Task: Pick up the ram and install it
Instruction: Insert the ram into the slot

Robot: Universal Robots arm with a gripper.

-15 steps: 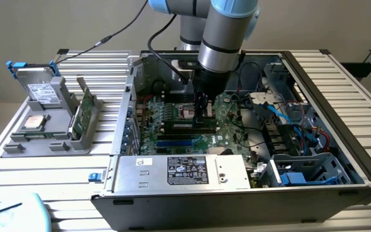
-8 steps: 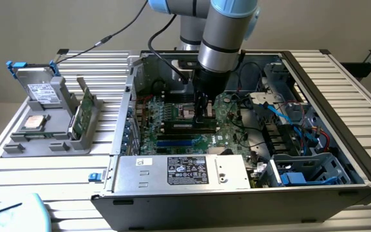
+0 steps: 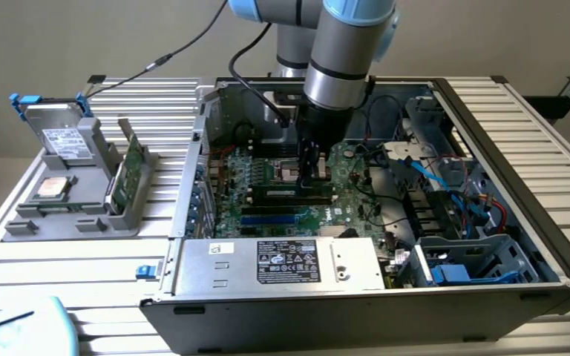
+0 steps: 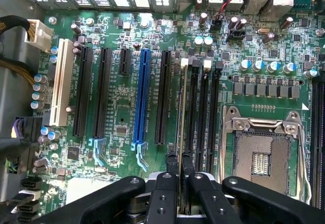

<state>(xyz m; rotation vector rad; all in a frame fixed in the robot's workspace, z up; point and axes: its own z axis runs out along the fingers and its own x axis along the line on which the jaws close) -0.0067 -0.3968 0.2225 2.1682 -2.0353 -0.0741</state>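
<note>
My gripper (image 3: 311, 176) is down inside the open computer case (image 3: 522, 148), over the motherboard (image 3: 349, 174). In the wrist view the gripper (image 4: 179, 159) is shut on the ram (image 4: 181, 112). The ram appears edge-on as a thin long strip running away from the fingertips (image 4: 171, 159). It stands upright along the first of the black memory slots (image 4: 202, 112), beside the processor socket (image 4: 261, 153). Whether it is fully seated in the slot is hidden. In the exterior view the fingers reach down to the dark memory slots (image 3: 285, 194).
A grey rack (image 3: 67, 208) at the exterior view's left holds a hard drive (image 3: 62, 137), a green card with a bracket (image 3: 127, 174) and a silver processor chip (image 3: 53, 187). The power supply (image 3: 285, 263) fills the case's front. Cables (image 3: 433, 174) and drive bays (image 3: 468, 259) crowd the exterior view's right.
</note>
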